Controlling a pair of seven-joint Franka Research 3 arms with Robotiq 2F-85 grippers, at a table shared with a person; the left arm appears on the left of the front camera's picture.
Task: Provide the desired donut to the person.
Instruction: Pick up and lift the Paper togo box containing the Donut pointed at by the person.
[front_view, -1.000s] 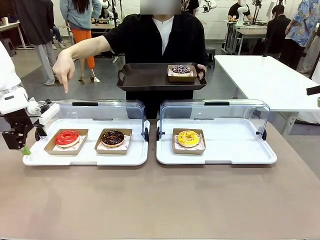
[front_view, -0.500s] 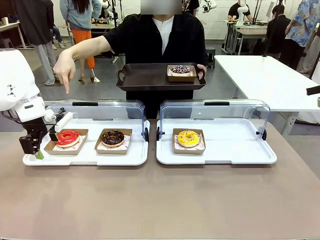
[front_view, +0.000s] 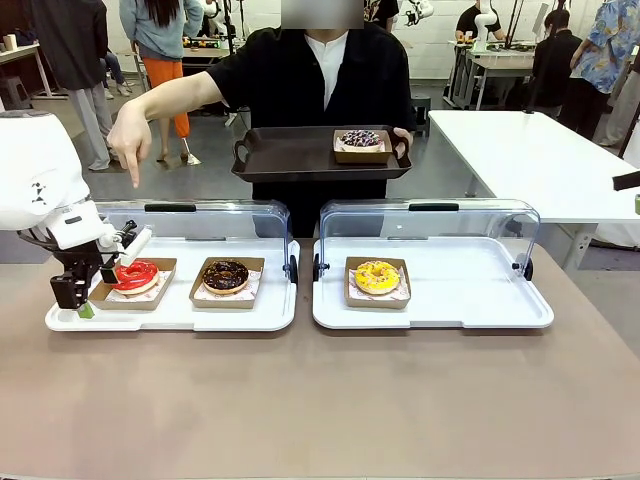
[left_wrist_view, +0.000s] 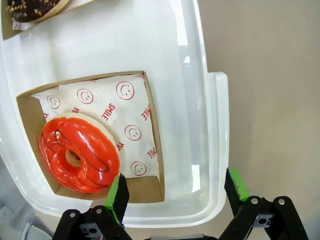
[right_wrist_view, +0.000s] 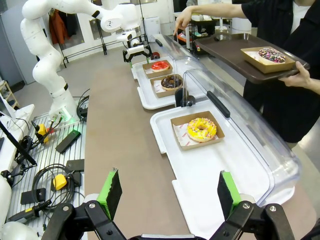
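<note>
Left gripper (front_view: 95, 292), wide open and holding nothing, sits at the frame's left edge beside the red donut (front_view: 135, 275); the person's hand (front_view: 128, 135) points down above it.

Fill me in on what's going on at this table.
The person holds a dark tray carrying one sprinkled donut and points a hand down toward the red donut. The left gripper is open beside that donut's cardboard box on the left white tray, gripping nothing. The right gripper hangs open, away from the yellow donut. The chocolate donut sits untouched.
</note>
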